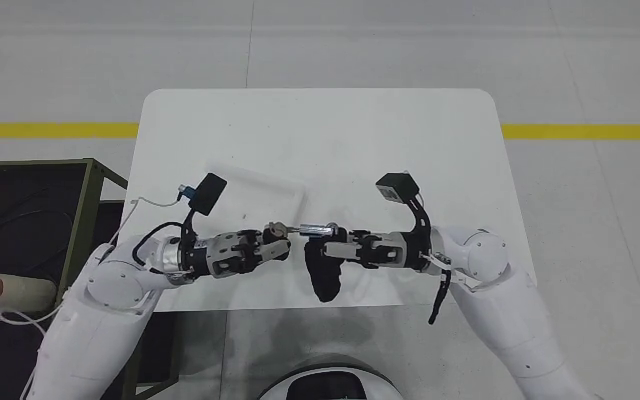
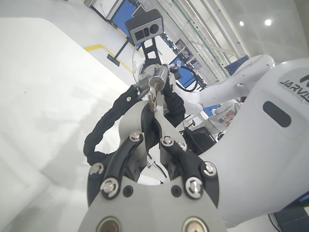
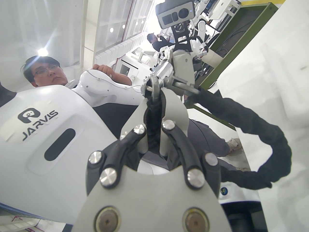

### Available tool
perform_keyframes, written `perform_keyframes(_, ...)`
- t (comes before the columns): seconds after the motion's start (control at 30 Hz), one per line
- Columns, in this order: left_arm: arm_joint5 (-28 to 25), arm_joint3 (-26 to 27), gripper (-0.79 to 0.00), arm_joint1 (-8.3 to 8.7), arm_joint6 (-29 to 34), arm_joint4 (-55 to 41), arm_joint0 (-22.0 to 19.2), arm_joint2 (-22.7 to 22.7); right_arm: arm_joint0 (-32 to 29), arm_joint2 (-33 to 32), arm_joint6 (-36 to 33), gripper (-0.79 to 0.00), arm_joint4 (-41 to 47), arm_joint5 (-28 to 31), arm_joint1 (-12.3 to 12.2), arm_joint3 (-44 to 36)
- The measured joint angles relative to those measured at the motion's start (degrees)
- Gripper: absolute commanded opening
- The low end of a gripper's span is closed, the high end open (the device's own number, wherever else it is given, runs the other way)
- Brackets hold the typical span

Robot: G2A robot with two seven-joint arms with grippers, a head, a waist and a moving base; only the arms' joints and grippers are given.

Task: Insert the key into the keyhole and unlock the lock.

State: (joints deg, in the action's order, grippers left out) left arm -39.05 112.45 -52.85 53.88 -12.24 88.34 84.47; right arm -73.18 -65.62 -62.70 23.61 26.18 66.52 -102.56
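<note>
Pinching the key (image 2: 152, 101) between closed fingers, the left gripper (image 2: 152, 111) holds it with its tip in the keyhole (image 2: 157, 83). A push from here could twist the key in the pads. The lock cylinder (image 2: 161, 72) sits above the table (image 1: 400, 130) near its front edge. The right gripper (image 3: 154, 102) is clamped on the black-sleeved cable (image 3: 253, 121) just behind it, a soft hold that may let the cylinder swing away.
</note>
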Motion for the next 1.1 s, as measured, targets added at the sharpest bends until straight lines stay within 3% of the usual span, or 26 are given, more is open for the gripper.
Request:
perform_keyframes(0.1,2.38,-1.59,-0.785,0.10,2.29,-2.45,-0.20,-1.54,-0.02,-0.20,0.49,-0.785,0.07,0.20,-0.09,-0.01)
perform_keyframes(0.2,4.99,-4.38,-0.782,0.29,7.47,-11.23,-1.14,-3.25,-0.17,-0.08,0.85,-0.785,0.02,0.45,-0.14,-0.09)
perform_keyframes(0.3,7.87,-8.35,-0.566,0.54,13.77,-20.47,-3.44,-3.27,-0.27,0.00,1.07,-0.785,0.10,0.62,-0.21,-0.18)
perform_keyframes(0.5,11.26,-14.30,-0.508,0.45,22.23,-32.80,-8.18,-3.40,-0.79,0.35,0.49,-0.785,1.51,0.73,-0.32,-0.62)
perform_keyframes(0.93,12.95,-15.48,-0.548,-0.68,24.30,-32.82,-13.37,-6.99,-1.28,1.26,-0.68,-0.785,3.70,0.51,-0.24,-0.28)
perform_keyframes(1.0,12.76,-15.20,-0.625,-0.76,24.12,-32.18,-13.44,-6.99,-1.31,1.21,-0.71,-0.785,3.66,0.42,-0.24,-0.22)
perform_keyframes(1.03,12.64,-14.98,-0.776,-0.82,24.00,-31.83,-13.41,-7.04,-1.33,1.18,-0.75,-0.785,3.66,0.35,-0.25,-0.21)
perform_keyframes(1.1,12.39,-14.75,-0.785,-0.91,23.75,-31.62,-13.36,-7.00,-1.35,1.11,-0.79,-0.785,3.66,0.30,-0.25,-0.20)
